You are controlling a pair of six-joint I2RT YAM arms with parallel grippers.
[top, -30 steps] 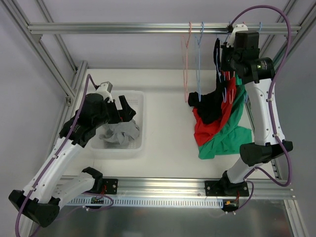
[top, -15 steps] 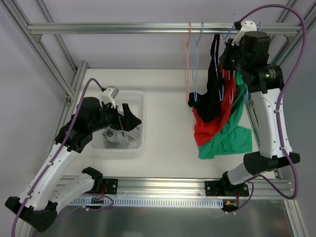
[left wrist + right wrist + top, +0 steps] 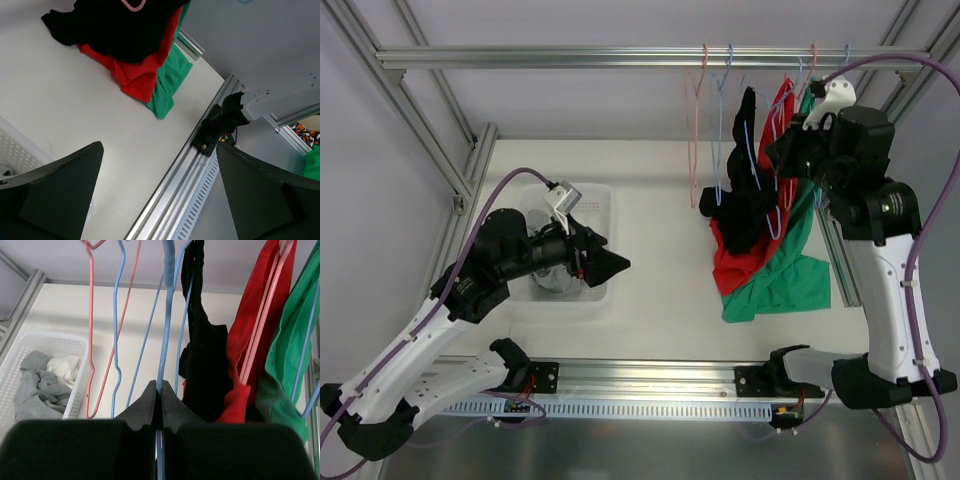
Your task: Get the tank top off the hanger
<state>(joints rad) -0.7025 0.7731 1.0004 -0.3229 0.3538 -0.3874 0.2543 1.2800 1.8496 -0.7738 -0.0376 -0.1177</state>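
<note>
The white tabletop point(image 3: 660, 190) carries a white plastic basket point(image 3: 604, 203) on its left part. Well to the right of the basket, the lower ends of three garments pool on the surface. The black garment point(image 3: 740, 222) lies nearest the basket, the red garment point(image 3: 735, 266) spreads out from under it, and the green garment point(image 3: 782, 285) lies farthest from the basket, beside the right frame rail.

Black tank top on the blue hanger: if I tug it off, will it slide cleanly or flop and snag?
Probably floppy: the black tank top drapes limp, its hem pooled on the table. Likely light, since the thin blue hanger carries it. It may snag rather than slide, as it lies against the red top.
</note>
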